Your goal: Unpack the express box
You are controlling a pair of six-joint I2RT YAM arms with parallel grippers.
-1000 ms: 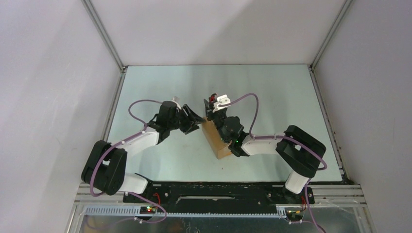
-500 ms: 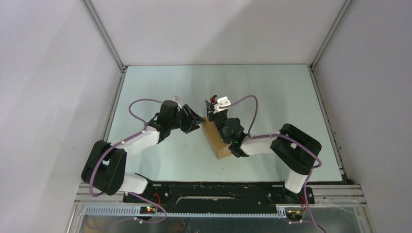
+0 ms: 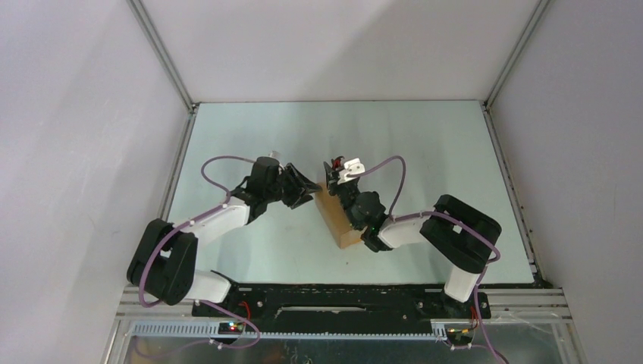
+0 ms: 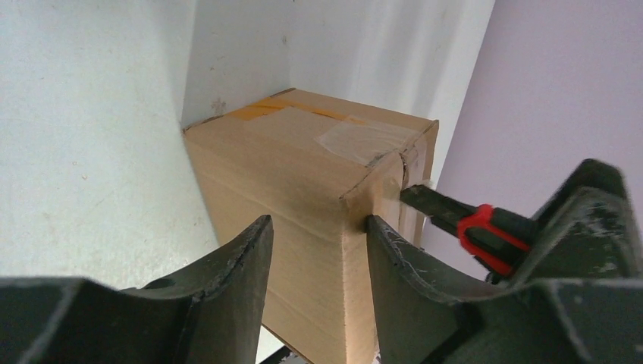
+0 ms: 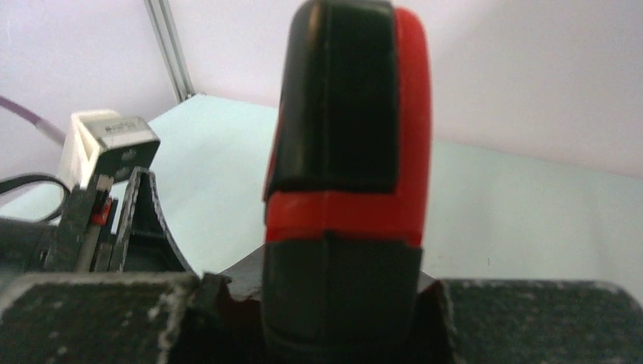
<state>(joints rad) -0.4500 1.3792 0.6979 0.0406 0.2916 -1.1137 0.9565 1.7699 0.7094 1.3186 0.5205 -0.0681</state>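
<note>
Brown cardboard express box (image 3: 339,220) mid-way across the table (image 3: 425,152) from above, flanked by left gripper (image 3: 310,195) and right gripper (image 3: 335,176). From left wrist: fingers (image 4: 235,273) parted astride a box corner, pressing or not impossible to tell. From right wrist: clamped on red-and-black utility knife (image 5: 345,152).

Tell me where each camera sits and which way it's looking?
Top camera: high behind the arms, looking down at the pale green table and brown cardboard box; both arms show whole.
Left wrist: on the left gripper, facing the box's corner; its two dark fingers show.
Right wrist: on the right gripper, looking along the red-and-black utility knife it grips, toward the far wall.
Shared: both wrist views show the knife.
</note>
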